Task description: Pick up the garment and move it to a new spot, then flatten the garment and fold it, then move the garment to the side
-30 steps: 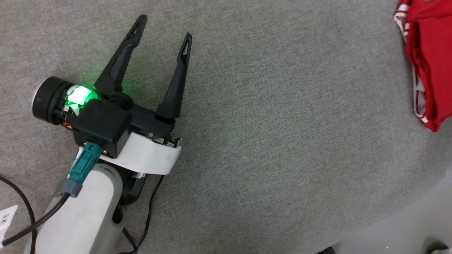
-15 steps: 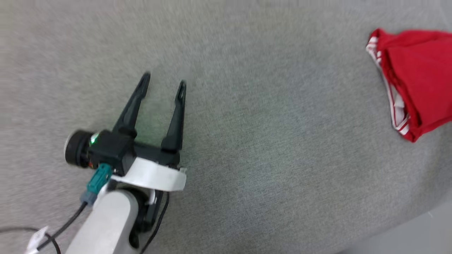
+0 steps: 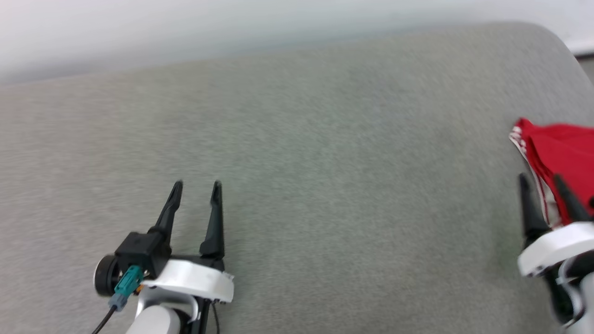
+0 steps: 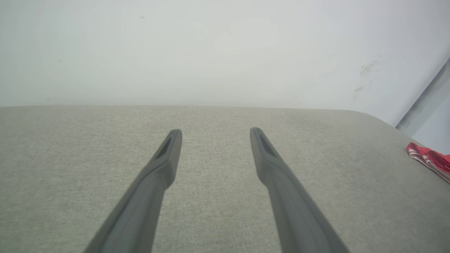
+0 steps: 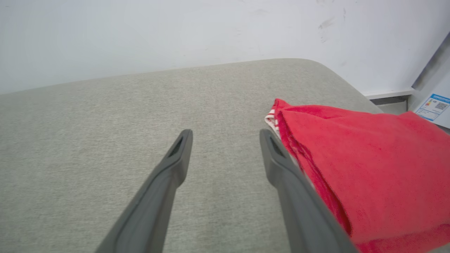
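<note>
The garment (image 3: 564, 153) lies folded into a thick red bundle at the right end of the grey surface, red-white striped trim showing along its left edge. It is large in the right wrist view (image 5: 362, 168) and a small red corner in the left wrist view (image 4: 430, 160). My right gripper (image 3: 540, 178) is open beside the bundle's left edge, its right finger next to the fabric, nothing between the fingers. My left gripper (image 3: 196, 186) is open over bare surface far to the left, holding nothing.
The grey fabric surface (image 3: 325, 185) has a rounded far right corner and ends at a white wall (image 3: 232, 23). A pale appliance with a label (image 5: 434, 105) stands beyond the surface's right end.
The head camera has tilted up, so the wall and the surface's far edge now show. My right gripper has come into view beside the garment. The left gripper's fingers are still wide open.
</note>
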`<state>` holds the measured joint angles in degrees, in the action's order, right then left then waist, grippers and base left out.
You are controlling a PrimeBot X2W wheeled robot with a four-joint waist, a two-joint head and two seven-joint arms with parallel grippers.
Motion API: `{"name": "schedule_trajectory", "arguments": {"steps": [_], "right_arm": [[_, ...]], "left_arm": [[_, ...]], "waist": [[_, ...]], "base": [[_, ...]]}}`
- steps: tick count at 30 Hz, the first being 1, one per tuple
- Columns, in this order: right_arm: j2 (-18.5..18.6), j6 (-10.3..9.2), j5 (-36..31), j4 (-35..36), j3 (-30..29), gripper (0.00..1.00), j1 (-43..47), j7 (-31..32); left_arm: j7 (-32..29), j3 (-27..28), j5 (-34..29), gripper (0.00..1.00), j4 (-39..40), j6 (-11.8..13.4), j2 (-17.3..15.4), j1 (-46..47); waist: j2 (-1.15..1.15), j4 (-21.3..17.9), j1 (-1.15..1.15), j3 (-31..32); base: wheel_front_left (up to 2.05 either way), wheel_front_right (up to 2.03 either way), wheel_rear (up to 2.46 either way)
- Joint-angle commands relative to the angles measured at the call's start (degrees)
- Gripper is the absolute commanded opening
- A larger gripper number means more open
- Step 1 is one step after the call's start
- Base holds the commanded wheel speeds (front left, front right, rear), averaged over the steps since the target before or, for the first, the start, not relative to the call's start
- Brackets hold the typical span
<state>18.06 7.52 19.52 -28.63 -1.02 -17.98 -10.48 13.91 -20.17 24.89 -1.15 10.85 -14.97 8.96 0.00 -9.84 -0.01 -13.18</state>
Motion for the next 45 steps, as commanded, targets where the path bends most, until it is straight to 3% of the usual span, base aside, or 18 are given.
{"name": "schedule_trajectory", "arguments": {"steps": [1,8,19,26,42,43,45], "right_arm": [[-1.4,-0.06,-0.5,2.4,0.3,1.00,2.3,0.4],[-7.0,-0.05,-6.0,16.7,-0.3,1.00,11.2,3.5],[-12.8,-0.05,-12.0,34.1,-0.5,1.00,25.1,11.4],[-13.7,-0.05,-11.8,37.2,-0.1,1.00,26.8,13.2],[-13.3,-0.05,-11.6,37.2,0.3,1.00,25.8,13.2],[-13.5,-0.01,-11.8,37.0,0.3,0.00,26.2,13.4],[-13.6,-0.01,-11.4,36.2,0.5,0.00,26.4,13.4]], "left_arm": [[0.4,0.5,0.4,1.00,-0.4,0.3,0.1,-1.4],[0.8,2.6,1.5,1.00,-2.0,1.1,-1.0,-5.7],[0.6,2.7,2.4,1.00,-3.3,1.1,-2.8,-11.5],[0.7,2.7,3.0,1.00,-3.5,0.7,-2.7,-12.3],[0.6,2.8,2.9,1.00,-3.2,1.2,-2.8,-12.1],[0.5,2.7,3.1,0.00,-3.4,1.2,-2.5,-12.0],[0.4,2.6,3.5,0.00,-4.0,1.1,-2.2,-12.2]], "waist": [[0.00,5.3,0.01,5.2],[0.00,9.2,0.01,9.8],[0.00,9.2,0.01,14.8],[0.00,9.2,0.01,15.2],[0.00,9.0,0.01,14.9],[0.00,9.0,0.01,14.9],[0.00,8.9,0.01,14.9]], "base": [[0.00,0.00,0.00],[0.00,0.00,0.00],[0.00,0.00,0.00],[0.00,0.00,0.00],[0.00,0.00,0.00],[0.00,0.00,0.00],[0.00,0.00,0.00]]}}
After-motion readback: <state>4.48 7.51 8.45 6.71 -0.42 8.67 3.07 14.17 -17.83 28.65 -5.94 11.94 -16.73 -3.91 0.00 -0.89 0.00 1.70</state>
